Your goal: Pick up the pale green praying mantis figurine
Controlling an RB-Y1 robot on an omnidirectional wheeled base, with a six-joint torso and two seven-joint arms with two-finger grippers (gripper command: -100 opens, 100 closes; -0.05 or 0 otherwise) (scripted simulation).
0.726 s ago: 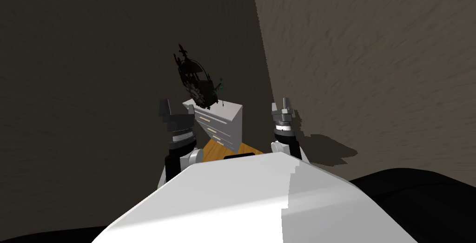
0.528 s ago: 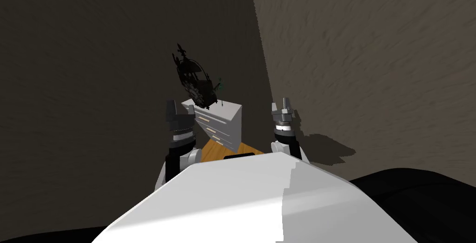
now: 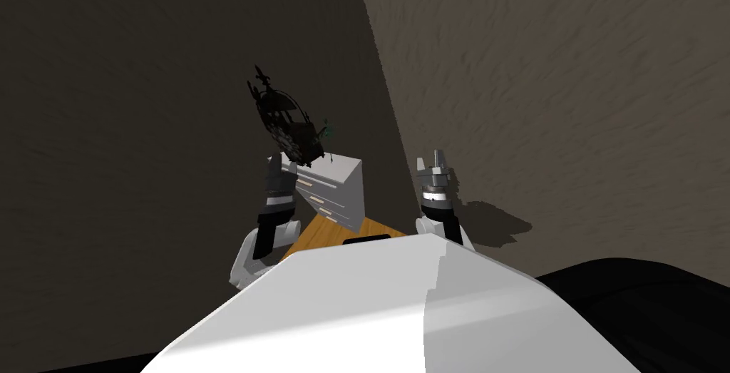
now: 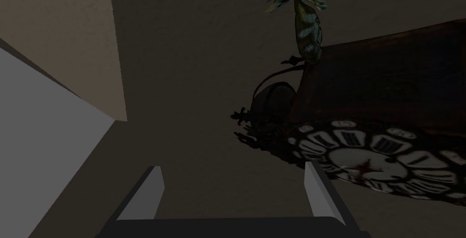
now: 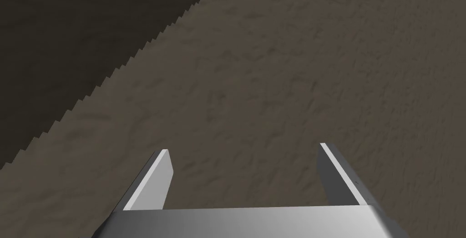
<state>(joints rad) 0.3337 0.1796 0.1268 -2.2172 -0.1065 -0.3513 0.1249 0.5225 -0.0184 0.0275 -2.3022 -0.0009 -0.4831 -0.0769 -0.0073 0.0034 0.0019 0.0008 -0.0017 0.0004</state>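
The pale green mantis figurine stands on a white chest of drawers, behind a dark ornate clock. In the head view the mantis is a small green speck right of the clock. My left gripper is open and empty, level with the clock's white dial, the mantis well beyond its fingertips. In the head view the left gripper sits at the chest's left front corner. My right gripper is held up to the right of the chest, open and empty, its fingers spread.
The chest stands in a corner where a dark wall meets a lighter textured wall. An orange-brown wooden surface lies in front of the chest. The clock crowds the chest's top beside the mantis.
My view has swung, so the chest and clock sit further left. My left arm has moved right and forward, up to the chest's corner. The right arm has stayed put.
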